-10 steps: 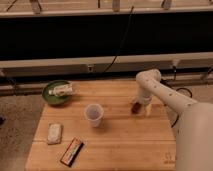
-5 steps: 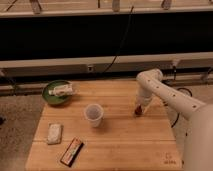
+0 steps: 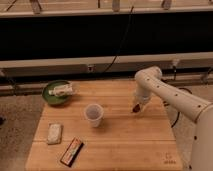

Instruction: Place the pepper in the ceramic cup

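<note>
The pepper (image 3: 135, 108) is a small dark red-brown item at the tip of my gripper (image 3: 137, 106), at the right of the wooden table (image 3: 125, 145). The gripper points down and is shut on the pepper, holding it just above the table top. The ceramic cup (image 3: 93, 114) is pale, upright and stands at the table's middle, well to the left of the gripper. Nothing shows inside the cup.
A green bowl (image 3: 52, 95) with a white packet (image 3: 64, 90) across it sits at the back left. A pale wrapped item (image 3: 54, 133) and a flat dark bar with an orange edge (image 3: 72, 151) lie at the front left. A dark wall runs behind the table.
The gripper has risen slightly and shifted a little with the pepper at its tip. The cup and the other items have not moved.
</note>
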Robot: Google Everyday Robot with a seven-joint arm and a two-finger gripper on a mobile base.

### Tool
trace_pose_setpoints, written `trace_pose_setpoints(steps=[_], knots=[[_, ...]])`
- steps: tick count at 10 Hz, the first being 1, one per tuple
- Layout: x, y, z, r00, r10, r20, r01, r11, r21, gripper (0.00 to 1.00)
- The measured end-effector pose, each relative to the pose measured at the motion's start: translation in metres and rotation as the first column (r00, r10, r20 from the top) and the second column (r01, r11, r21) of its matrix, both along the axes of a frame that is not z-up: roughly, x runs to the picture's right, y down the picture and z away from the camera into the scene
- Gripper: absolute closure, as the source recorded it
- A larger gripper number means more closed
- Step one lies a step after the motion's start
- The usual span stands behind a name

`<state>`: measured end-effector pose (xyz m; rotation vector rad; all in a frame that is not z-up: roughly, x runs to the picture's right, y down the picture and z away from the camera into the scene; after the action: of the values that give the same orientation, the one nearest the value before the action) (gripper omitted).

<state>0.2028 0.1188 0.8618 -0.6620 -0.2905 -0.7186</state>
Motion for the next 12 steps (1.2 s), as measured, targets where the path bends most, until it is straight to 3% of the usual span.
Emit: trace_pose_setpoints(steps=[2, 4, 8, 10, 12], knots=[[-0.020, -0.003, -0.010, 1.000, -0.027, 0.000, 0.027, 0.9996, 0.008, 1.00], [-0.062, -0.004, -0.024, 0.995, -0.101, 0.005, 0.101, 0.9949, 0.009, 1.00], [-0.135, -0.001, -0.052, 0.972, -0.236, 0.008, 0.236, 0.9718, 0.015, 1.00], [-0.152, -0.013, -0.061, 0.961, -0.277, -0.003, 0.277, 0.9598, 0.045, 1.00], [-0.156, -0.023, -0.064, 0.957, -0.291, -0.010, 0.291, 0.9543, 0.068, 1.00]])
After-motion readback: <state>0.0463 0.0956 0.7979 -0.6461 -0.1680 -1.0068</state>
